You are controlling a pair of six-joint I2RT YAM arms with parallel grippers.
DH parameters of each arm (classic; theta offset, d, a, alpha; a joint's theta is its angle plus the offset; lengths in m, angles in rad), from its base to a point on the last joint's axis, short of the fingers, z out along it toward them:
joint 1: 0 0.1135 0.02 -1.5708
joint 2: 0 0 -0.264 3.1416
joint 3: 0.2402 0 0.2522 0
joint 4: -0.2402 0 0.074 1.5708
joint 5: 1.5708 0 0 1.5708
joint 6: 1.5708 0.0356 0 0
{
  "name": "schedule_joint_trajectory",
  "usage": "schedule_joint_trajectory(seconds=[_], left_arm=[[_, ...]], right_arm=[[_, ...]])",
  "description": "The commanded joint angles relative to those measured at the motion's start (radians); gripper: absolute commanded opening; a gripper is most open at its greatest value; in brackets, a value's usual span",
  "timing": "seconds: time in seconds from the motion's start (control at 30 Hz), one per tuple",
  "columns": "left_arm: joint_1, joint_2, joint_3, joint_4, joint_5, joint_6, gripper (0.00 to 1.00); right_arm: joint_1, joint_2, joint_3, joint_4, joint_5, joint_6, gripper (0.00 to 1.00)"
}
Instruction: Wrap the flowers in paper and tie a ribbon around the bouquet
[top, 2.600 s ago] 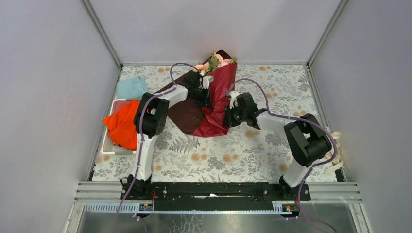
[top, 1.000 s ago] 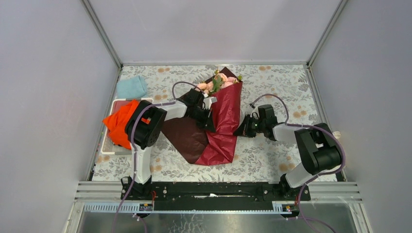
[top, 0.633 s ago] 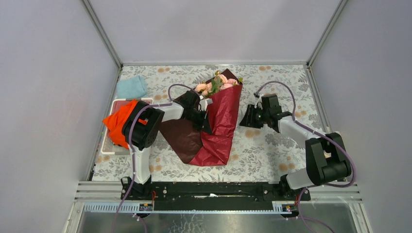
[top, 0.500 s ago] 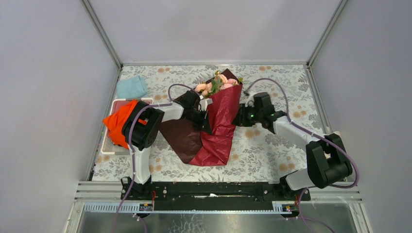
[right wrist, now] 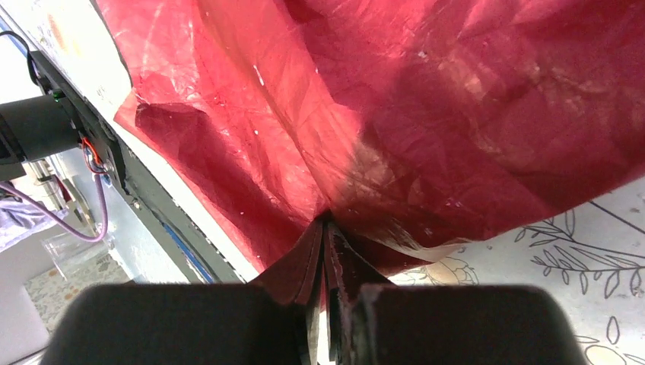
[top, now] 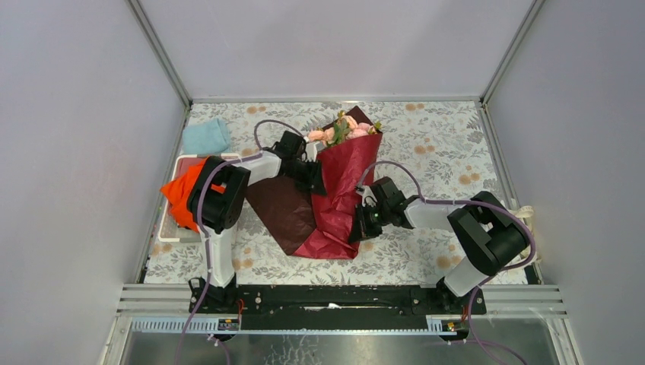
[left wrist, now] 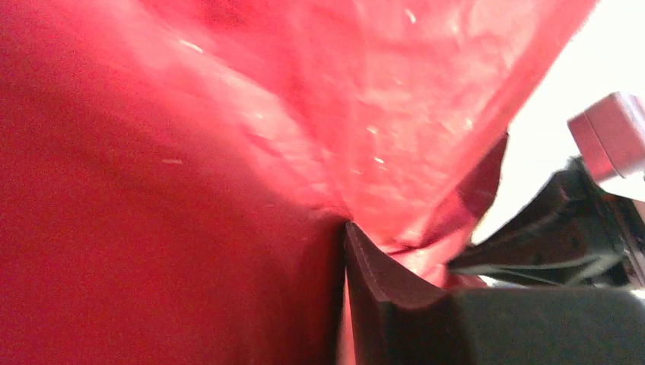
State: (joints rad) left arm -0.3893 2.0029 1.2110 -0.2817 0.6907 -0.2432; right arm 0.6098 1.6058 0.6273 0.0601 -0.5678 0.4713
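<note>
Grey walls (top: 335, 46), floral tablecloth (top: 433, 137); right end effector (right wrist: 323, 224) tight on paper (right wrist: 426, 114), left end effector (top: 316, 182) unreadable.

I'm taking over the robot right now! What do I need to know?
Right gripper: shut on the paper, pinching its near right edge.
Left gripper: against the paper's left side, near the flowers; I can't tell if it is open or shut.
Done: the paper is partly folded over the stems, blooms poke out the far end, and a dark flap lies spread to the left.
Left: finish the cone, then tie the ribbon; none is on it.
</note>
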Motion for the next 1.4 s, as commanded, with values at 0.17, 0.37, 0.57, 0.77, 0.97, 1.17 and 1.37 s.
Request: schedule_joint_trajectory(seconds=[0.17, 0.37, 0.57, 0.77, 0.97, 1.17, 1.37], left_arm=[[0.042, -0.216, 0.125, -0.174, -0.271, 0.230, 0.49], [-0.107, -0.353, 0.096, -0.365, -0.123, 0.482, 0.25], [-0.245, -0.362, 0.018, -0.384, -0.022, 0.533, 0.14], [-0.248, -0.445, 0.074, -0.472, 0.191, 0.623, 0.21], [-0.311, -0.424, -0.132, -0.121, -0.098, 0.493, 0.13], [-0.370, -0.334, -0.226, 0.126, -0.240, 0.538, 0.11], [-0.448, -0.380, -0.356, 0.086, -0.248, 0.706, 0.12]], right_arm=[[0.001, -0.012, 0.046, -0.097, 0.098, -0.042, 0.10], [0.001, -0.006, 0.047, -0.070, 0.062, 0.003, 0.11], [0.001, 0.015, 0.057, -0.037, 0.046, 0.052, 0.11], [0.001, 0.025, 0.070, -0.045, 0.068, 0.075, 0.11], [0.001, 0.029, 0.057, -0.016, 0.055, 0.101, 0.11], [0.000, 0.031, 0.051, 0.001, 0.054, 0.121, 0.11], [-0.006, 0.021, 0.036, -0.003, 0.061, 0.113, 0.11]])
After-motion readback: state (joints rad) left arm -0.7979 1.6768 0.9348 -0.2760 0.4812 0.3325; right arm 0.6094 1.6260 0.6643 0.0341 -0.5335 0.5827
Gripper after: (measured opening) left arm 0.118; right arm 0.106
